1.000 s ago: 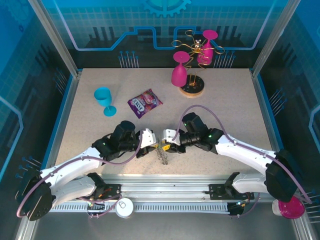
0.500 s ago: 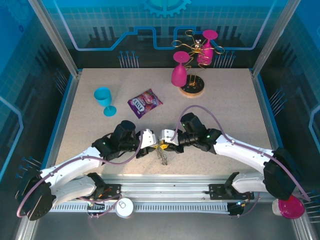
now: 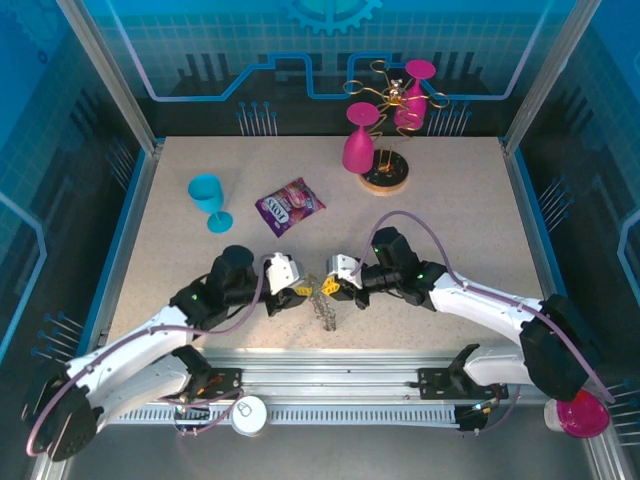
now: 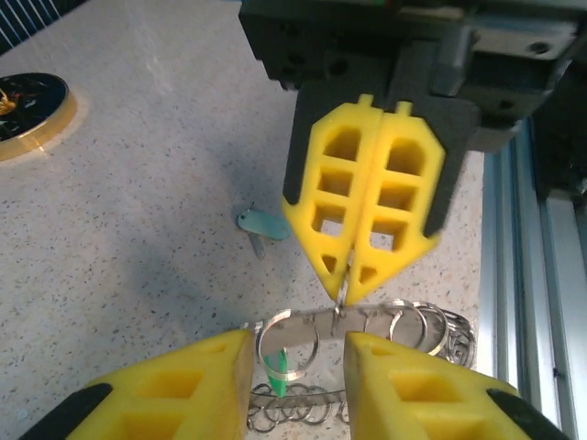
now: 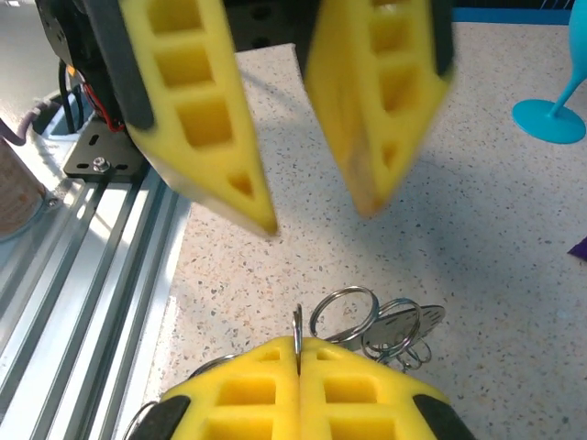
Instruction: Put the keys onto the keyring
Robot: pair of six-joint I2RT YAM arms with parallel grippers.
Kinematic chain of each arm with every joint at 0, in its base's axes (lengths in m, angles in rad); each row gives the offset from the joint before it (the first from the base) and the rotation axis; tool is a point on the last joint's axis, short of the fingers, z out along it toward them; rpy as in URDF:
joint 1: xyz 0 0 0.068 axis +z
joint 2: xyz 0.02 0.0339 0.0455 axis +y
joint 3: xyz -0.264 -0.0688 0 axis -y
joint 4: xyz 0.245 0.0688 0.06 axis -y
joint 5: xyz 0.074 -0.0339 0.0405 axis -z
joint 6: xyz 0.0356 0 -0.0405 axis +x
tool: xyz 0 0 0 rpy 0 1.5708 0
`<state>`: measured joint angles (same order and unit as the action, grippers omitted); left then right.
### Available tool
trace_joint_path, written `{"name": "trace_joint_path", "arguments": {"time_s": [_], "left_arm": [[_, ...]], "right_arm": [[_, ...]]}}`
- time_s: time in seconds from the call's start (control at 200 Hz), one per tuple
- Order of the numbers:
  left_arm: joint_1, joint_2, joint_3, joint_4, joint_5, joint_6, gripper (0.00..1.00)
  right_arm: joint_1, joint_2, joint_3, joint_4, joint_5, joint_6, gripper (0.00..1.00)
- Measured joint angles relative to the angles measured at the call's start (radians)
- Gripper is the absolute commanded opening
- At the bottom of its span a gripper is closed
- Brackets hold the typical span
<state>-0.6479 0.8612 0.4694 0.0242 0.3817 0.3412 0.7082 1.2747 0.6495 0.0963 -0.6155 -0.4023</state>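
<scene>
The right claw (image 4: 344,291) pinches the keyring (image 4: 404,323). The left claw (image 4: 298,341) faces it, part open. A pale key (image 4: 261,224) lies just behind.

Most of the keyring (image 5: 404,321) sits hidden behind the right pincer (image 5: 298,353); left pincer (image 5: 315,213) blurred; green key (image 4: 278,367) partly obscured by the keyring.
</scene>
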Motion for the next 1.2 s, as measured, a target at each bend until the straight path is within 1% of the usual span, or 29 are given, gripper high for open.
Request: {"name": "trace_joint_path", "arguments": {"time_s": [0.105, 0.235, 0.39, 0.51, 0.635, 0.775, 1.006, 1.201], "left_arm": [[-0.016, -0.059, -0.093, 0.093, -0.005, -0.091, 0.33], [-0.063, -0.06, -0.154, 0.166, -0.02, -0.158, 0.33], [-0.077, -0.017, -0.183, 0.28, -0.051, -0.194, 0.32], [-0.077, 0.024, -0.2, 0.36, -0.07, -0.212, 0.31], [-0.077, 0.03, -0.212, 0.416, -0.081, -0.213, 0.3], [-0.077, 0.023, -0.212, 0.437, -0.087, -0.213, 0.28], [-0.077, -0.026, -0.225, 0.421, -0.09, -0.212, 0.29], [-0.077, -0.025, -0.225, 0.426, -0.09, -0.212, 0.28]], "right_arm": [[-0.027, 0.002, -0.038, 0.098, -0.073, 0.06, 0.0], [-0.039, 0.017, -0.051, 0.2, -0.142, 0.122, 0.0], [-0.042, 0.028, -0.053, 0.272, -0.192, 0.161, 0.0], [-0.043, 0.033, -0.054, 0.291, -0.216, 0.177, 0.0], [-0.043, 0.039, -0.054, 0.295, -0.233, 0.182, 0.0], [-0.043, 0.042, -0.054, 0.295, -0.235, 0.182, 0.0], [-0.043, 0.042, -0.054, 0.288, -0.234, 0.174, 0.0], [-0.04, 0.042, -0.054, 0.284, -0.231, 0.174, 0.0]]}}
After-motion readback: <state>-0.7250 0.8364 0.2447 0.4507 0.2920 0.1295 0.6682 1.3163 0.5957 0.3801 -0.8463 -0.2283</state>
